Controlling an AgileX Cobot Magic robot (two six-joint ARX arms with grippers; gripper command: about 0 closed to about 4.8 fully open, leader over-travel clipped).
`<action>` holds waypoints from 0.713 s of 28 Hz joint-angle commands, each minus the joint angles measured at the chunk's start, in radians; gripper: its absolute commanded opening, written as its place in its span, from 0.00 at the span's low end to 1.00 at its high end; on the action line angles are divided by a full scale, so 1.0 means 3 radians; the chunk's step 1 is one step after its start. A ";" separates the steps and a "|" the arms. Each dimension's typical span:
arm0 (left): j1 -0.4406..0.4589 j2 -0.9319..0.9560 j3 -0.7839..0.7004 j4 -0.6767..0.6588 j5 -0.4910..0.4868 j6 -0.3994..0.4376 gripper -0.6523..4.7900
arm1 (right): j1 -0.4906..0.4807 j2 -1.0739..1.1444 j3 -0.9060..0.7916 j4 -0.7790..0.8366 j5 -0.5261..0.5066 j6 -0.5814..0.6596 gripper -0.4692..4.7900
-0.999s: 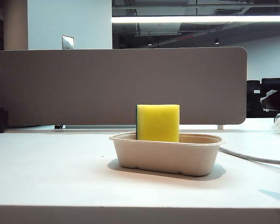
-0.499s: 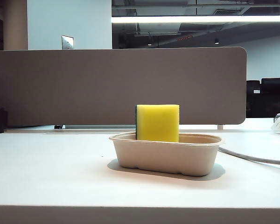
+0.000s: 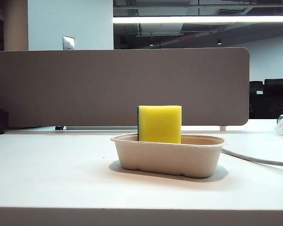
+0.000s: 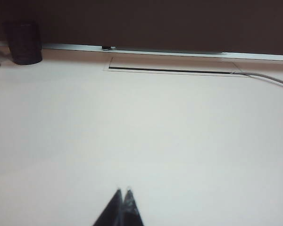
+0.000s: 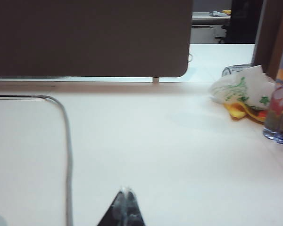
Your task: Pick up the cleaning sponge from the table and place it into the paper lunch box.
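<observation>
The cleaning sponge [image 3: 160, 124] is seen standing on its edge inside the paper lunch box [image 3: 169, 155], toward the left half of the box; its yellow foam rises well above the rolled rim, and the thin dark green layer is turned to the left side. The box rests on the white desk [image 3: 52, 174], in front of the taupe divider panel [image 3: 85, 87]; a grey cable [image 3: 254, 160] lies on the desk just to the right of the box.

The left gripper [image 4: 122, 194] is found away from the box, over bare desk, its fingers pressed together with nothing between them; the right gripper [image 5: 126, 192] is likewise apart from the box, beside the cable, its fingers also shut and empty. Neither gripper is visible in the exterior view.

The sponge is judged to be light and soft; it would be compressed under a squeeze, and its rough foam is not expected to slip. If it must be taken again, the two broad faces above the rim are the best place, with a gentle closing. The box is judged thin and light; it could be shifted easily by a push.
</observation>
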 commanded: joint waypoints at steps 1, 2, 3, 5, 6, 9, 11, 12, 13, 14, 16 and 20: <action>0.0003 0.0001 0.0004 0.0020 0.0010 0.0003 0.11 | 0.0004 -0.0001 0.0003 0.0052 -0.0205 0.0018 0.08; 0.0003 0.0001 0.0004 0.0020 0.0009 0.0003 0.11 | 0.0003 -0.0001 0.0003 0.0052 -0.0235 0.0018 0.08; 0.0003 0.0001 0.0004 0.0022 0.0009 0.0003 0.11 | 0.0001 -0.0001 0.0003 0.0052 -0.0247 0.0019 0.08; 0.0003 0.0001 0.0004 0.0020 0.0009 0.0003 0.11 | -0.0006 -0.0001 0.0003 0.0052 -0.0245 0.0046 0.08; 0.0003 0.0001 0.0004 0.0020 0.0009 0.0003 0.11 | -0.0020 -0.0001 0.0003 0.0052 -0.0245 0.0066 0.08; 0.0003 0.0001 0.0004 0.0020 0.0009 0.0003 0.11 | -0.0047 -0.0001 0.0003 0.0052 -0.0215 0.0078 0.08; 0.0003 0.0001 0.0004 0.0020 0.0009 0.0003 0.11 | -0.0079 -0.0001 0.0003 0.0051 -0.0214 0.0078 0.08; 0.0003 0.0001 0.0004 0.0020 0.0009 0.0003 0.11 | -0.0086 -0.0001 0.0003 0.0051 -0.0212 0.0078 0.08; 0.0003 0.0001 0.0004 0.0020 0.0009 0.0003 0.11 | -0.0093 -0.0001 0.0003 0.0052 -0.0212 0.0076 0.08; 0.0003 0.0001 0.0004 0.0020 0.0009 0.0003 0.11 | -0.0106 -0.0001 0.0003 0.0051 -0.0212 0.0075 0.08; 0.0003 0.0001 0.0004 0.0020 0.0009 0.0003 0.11 | -0.0120 -0.0001 0.0003 0.0051 -0.0211 0.0062 0.08; 0.0003 0.0001 0.0004 0.0020 0.0009 0.0003 0.11 | -0.0126 -0.0001 0.0003 0.0052 -0.0214 0.0062 0.08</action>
